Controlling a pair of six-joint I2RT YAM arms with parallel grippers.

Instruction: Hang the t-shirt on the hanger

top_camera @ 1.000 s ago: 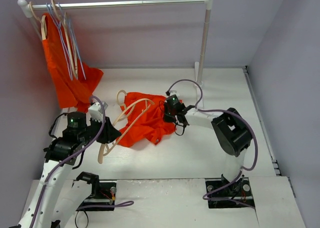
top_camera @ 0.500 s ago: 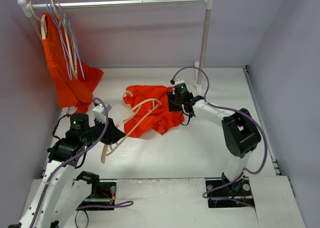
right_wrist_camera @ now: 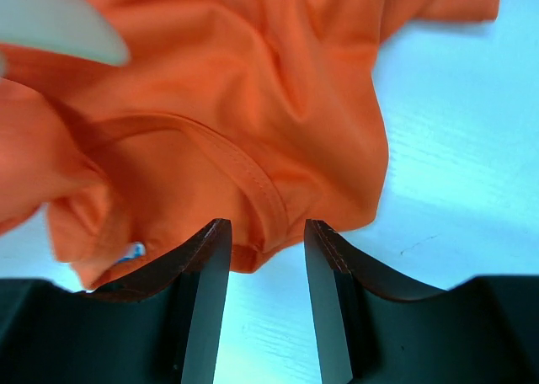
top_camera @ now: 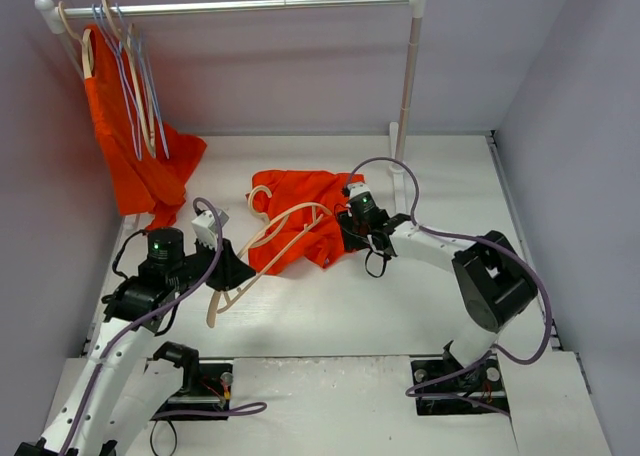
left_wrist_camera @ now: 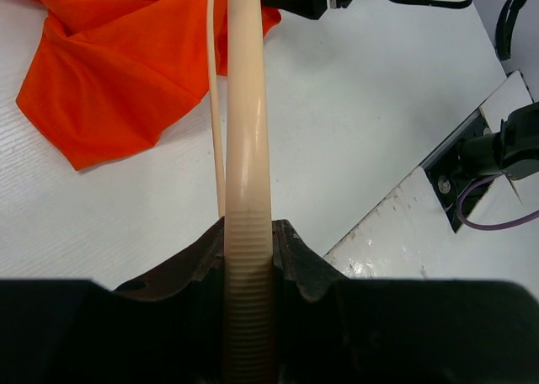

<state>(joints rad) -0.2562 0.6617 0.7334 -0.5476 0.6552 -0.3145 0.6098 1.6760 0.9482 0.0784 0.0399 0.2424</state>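
The orange-red t-shirt lies crumpled on the white table at centre; it also shows in the left wrist view and the right wrist view. My left gripper is shut on one arm of the cream hanger, whose other arm and hook lie over the shirt. In the left wrist view the hanger runs straight up from the gripper. My right gripper is open at the shirt's right edge. In the right wrist view the collar seam lies between the open jaws of the gripper.
A clothes rail crosses the back, its post standing just behind the right gripper. A second orange-red garment and thin lilac-blue wire hangers hang at its left end. Walls close in left, right and back.
My right gripper has moved from the shirt's right side to its right edge and risen a little. The shirt has shifted back and the hanger to the right. My left arm has moved slightly right.
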